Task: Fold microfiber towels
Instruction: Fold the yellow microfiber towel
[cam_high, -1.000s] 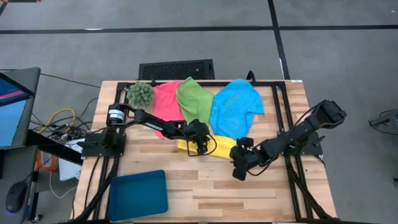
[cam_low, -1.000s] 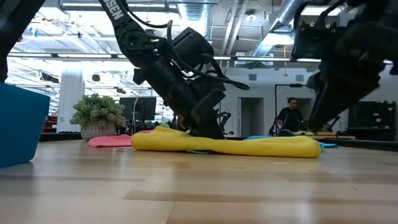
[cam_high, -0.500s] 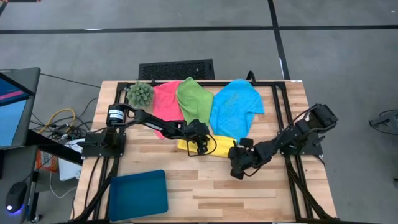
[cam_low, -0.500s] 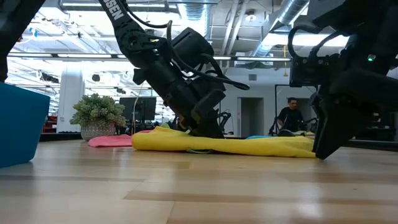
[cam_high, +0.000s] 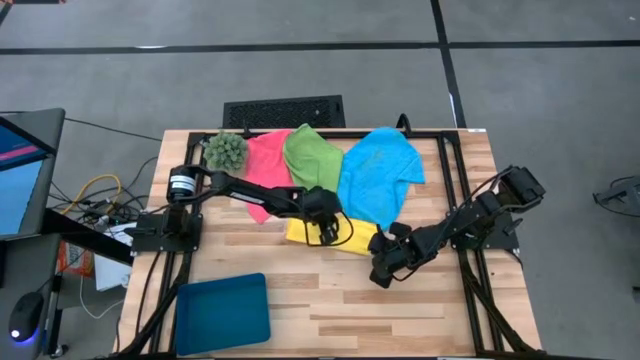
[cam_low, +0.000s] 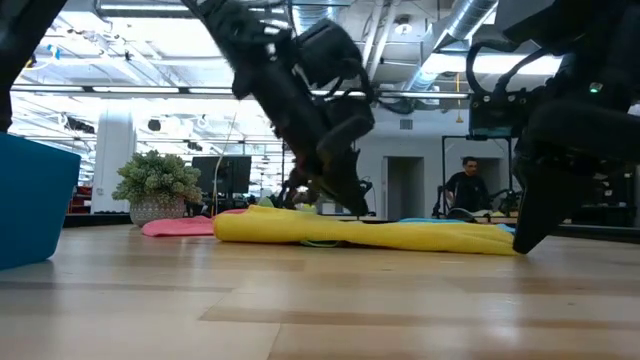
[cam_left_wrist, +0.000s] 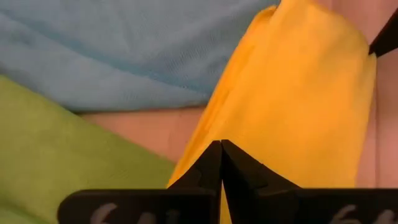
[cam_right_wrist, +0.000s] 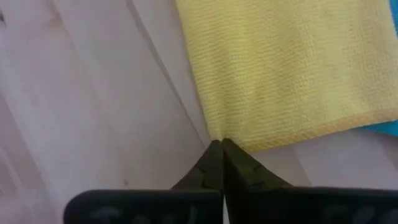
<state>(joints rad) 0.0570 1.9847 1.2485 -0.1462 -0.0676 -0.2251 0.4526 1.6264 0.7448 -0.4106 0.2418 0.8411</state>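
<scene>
Teal tray (cam_high: 222, 311) — spiky plant (cam_high: 226, 150), perhaps artificial

Left arm stretched from the left side toward mid-counter, elbow low, wrist tipped downward. Left claw (cam_high: 326, 232) down near the surface, fingers (cam_left_wrist: 211, 165) pressed tight together, tips meeting in a point. Right arm reaching in from the right edge, folded low, forearm angled toward centre. Right claw (cam_high: 381, 272) lowered to the counter, fingers (cam_right_wrist: 214, 160) closed flush against each other, pointing steeply down.

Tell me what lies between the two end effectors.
High view: only the yellow towel spans between left end effector and right end effector.
</scene>
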